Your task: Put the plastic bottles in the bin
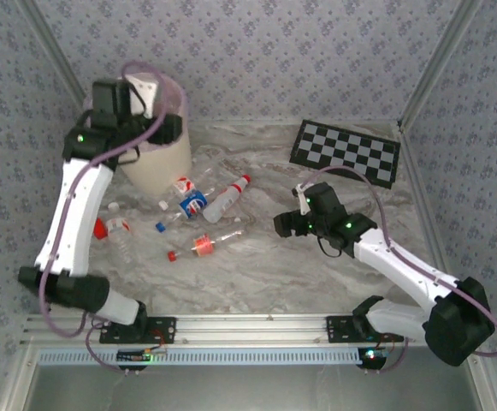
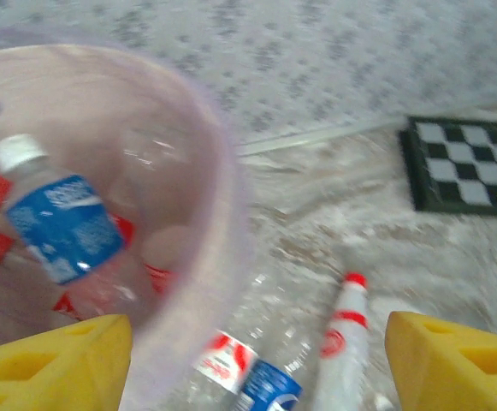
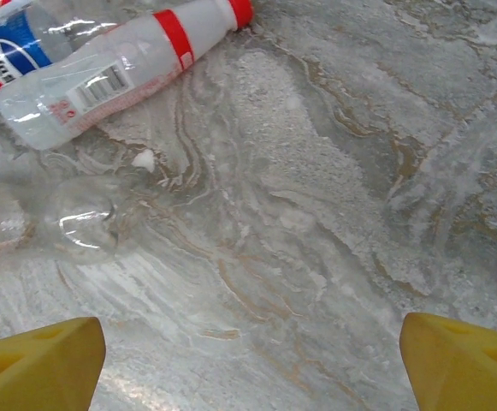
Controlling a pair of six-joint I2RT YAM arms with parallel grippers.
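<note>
The cream bin (image 1: 158, 163) with its lilac bag stands at the back left. My left gripper (image 1: 137, 98) hangs open and empty above its rim (image 2: 222, 171). Inside lie several bottles, one with a blue label and white cap (image 2: 60, 223). On the table beside the bin lie several more, among them a white bottle with a red cap (image 1: 228, 199) (image 2: 344, 338) (image 3: 111, 77), a blue-labelled one (image 1: 192, 204) and a red-labelled one (image 1: 204, 245). My right gripper (image 1: 286, 224) (image 3: 252, 368) is open over bare table, to the right of a clear bottle (image 3: 51, 218).
A black-and-white checkerboard (image 1: 346, 152) lies at the back right. Another bottle with a red cap (image 1: 115, 229) lies left of the pile, beside the left arm. Patterned walls close in the marble table (image 1: 265, 274) on three sides.
</note>
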